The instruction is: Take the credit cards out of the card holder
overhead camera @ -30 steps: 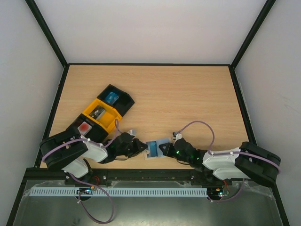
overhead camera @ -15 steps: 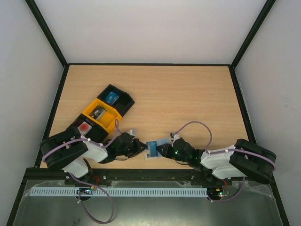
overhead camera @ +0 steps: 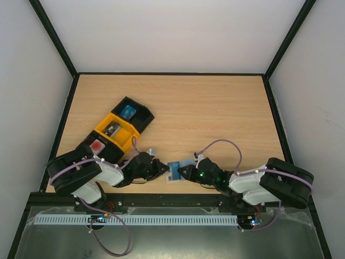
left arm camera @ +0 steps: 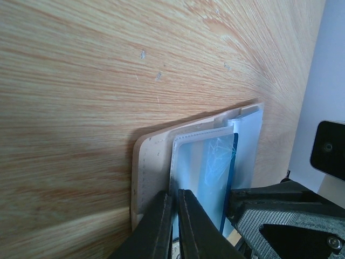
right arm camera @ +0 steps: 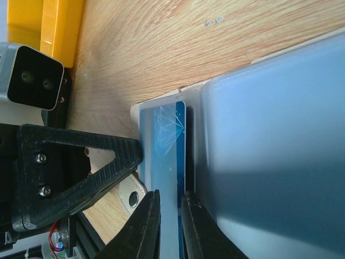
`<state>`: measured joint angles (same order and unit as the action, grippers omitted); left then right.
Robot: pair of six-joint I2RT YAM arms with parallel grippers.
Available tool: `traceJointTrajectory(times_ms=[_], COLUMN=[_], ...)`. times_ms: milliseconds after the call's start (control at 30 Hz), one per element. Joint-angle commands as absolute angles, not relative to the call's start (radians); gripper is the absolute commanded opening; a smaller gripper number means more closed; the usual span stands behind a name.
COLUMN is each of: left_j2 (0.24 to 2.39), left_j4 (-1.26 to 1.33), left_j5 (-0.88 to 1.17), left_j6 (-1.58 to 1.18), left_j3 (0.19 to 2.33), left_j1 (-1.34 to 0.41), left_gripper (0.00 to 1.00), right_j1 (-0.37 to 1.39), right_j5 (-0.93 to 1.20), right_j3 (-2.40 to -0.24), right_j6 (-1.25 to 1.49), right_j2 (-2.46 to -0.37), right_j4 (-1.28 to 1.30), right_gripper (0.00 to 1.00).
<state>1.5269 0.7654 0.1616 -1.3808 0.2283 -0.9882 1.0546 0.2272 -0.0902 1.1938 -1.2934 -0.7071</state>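
Top: we log the holder (overhead camera: 172, 178) at the desk's (overhead camera: 215, 118) near edge, between left fingers (overhead camera: 161, 169) and right fingers (overhead camera: 185, 171).
Left wrist: left fingers pressed together on the holder's edge.
Right wrist: right fingers part open around a blue card's edge.

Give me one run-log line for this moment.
left gripper: jaws shut on holder | right gripper: jaws part open around blue card | card: in holder, not out yet | site: near edge of table

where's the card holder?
Top view: the card holder lies by the near edge of the table, centre, right of the yellow tray; the left hand grips it and the right hand is part open around its blue card.
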Motion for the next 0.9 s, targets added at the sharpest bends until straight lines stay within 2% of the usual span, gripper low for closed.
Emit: traceJointTrajectory(times_ms=[0,233,567,867], left_j2=[1.574,1.575,1.59,1.606], left_j4=[0.626,0.624,0.632,0.646], left_j5=[0.201,0.198,0.198,0.201], left_j6=[-1.373,-1.375,-1.381,-1.383], left_j3=[0.201,0.202,0.202,0.204], left_j1=[-1.009,-1.014,-1.022,-1.025], left_gripper=[0.08,0.08,0.08,0.08], right_j1=[1.061,1.059,1.05,1.049], right_j5=[0.235,0.246,0.256,0.219], right_j3=[-0.081,-0.069,-0.005,0.0], right_j6=[1.205,1.226,1.398,1.466], right_j2=[-1.297,-1.315,-1.365,-1.362], right_j4=[-0.755,-0.813,-1.097,-1.093], right_gripper=[0.13,0.13,0.14,0.15])
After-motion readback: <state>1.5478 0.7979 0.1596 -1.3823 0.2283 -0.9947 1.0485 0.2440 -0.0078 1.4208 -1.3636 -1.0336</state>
